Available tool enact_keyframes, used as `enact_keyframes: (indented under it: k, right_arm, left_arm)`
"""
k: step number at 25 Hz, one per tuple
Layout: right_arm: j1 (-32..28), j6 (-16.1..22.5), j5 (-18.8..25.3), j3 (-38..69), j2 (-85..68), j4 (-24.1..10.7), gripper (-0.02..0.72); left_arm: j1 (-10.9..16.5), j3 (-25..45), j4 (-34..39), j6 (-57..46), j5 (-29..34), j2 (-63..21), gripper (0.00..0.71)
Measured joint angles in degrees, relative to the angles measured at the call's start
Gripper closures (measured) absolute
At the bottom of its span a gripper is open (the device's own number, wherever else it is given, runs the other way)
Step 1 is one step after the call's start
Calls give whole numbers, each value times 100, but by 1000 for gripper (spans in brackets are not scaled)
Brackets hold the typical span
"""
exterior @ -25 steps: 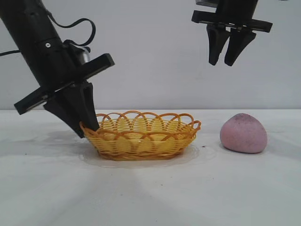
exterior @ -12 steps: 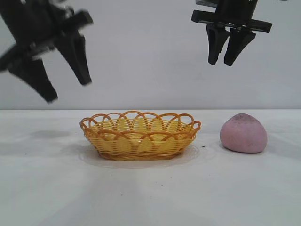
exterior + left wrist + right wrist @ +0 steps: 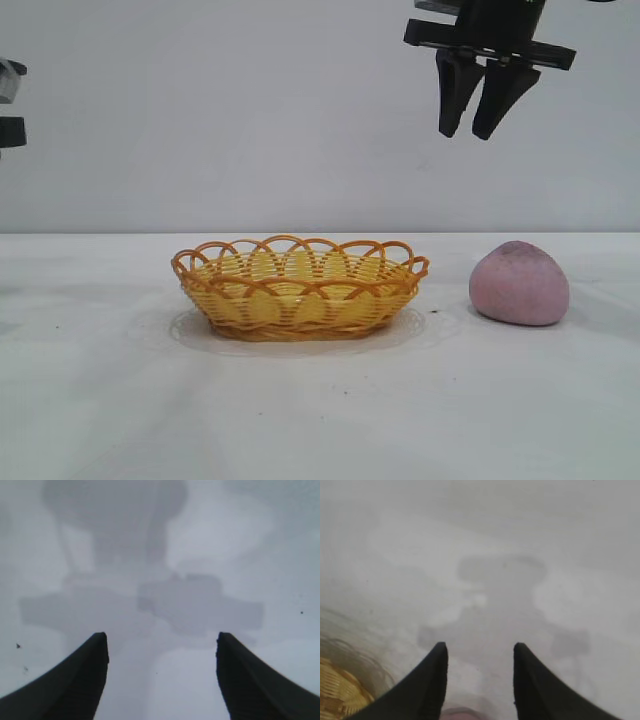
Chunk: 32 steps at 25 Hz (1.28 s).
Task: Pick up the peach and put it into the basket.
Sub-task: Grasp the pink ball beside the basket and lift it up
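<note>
Table: white surface [image 3: 320, 420] under a plain grey wall; I see faint shadows of both arms on it in the wrist views.
Basket [image 3: 300, 288]: I take it as my landmark. It stands flat on the table, its long axis runs across the exterior view, and nothing lies inside it.
Peach [image 3: 519, 283]: it rests on the table well apart from the basket, on the side of the right arm. Its blunt pointed top faces up, leaning a little away from the basket; its wider axis lies along the table.
Right gripper [image 3: 479, 95]: I see it high above the table, over the gap between basket and peach, fingers pointing down and a little apart, holding nothing.
Left gripper [image 3: 161, 680]: at the far side from the peach, almost out of the exterior view; its wrist view shows the fingers wide apart over bare table.
</note>
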Motion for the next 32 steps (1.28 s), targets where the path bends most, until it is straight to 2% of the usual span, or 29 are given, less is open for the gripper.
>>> enact_keyframes:
  k: [4,9,16,20,24,32]
  right_arm:
    - [0,0,25,0,0,12,398]
    - [0,-27,35,0,0,67,398]
    - [0,-119,24,0,0,235,398]
    - [0,-134,53,0,0,271,398]
    - [0,-216,195,0,0,335,398]
    - [0,-238,286,453,0,424,398]
  left_arm:
    - [0,591,0,-214,-403,-1143,255]
    - [-275,1722,219,-335,-290,-3740,255]
    - [-297,3041,402,-503,960,-7403,255]
    - [-296,3371,515,-576,1952,-8944,255]
    - [-296,3398,526,-599,2153,-9764,255]
    - [-296,3420,486,-472,2146,-9871,255]
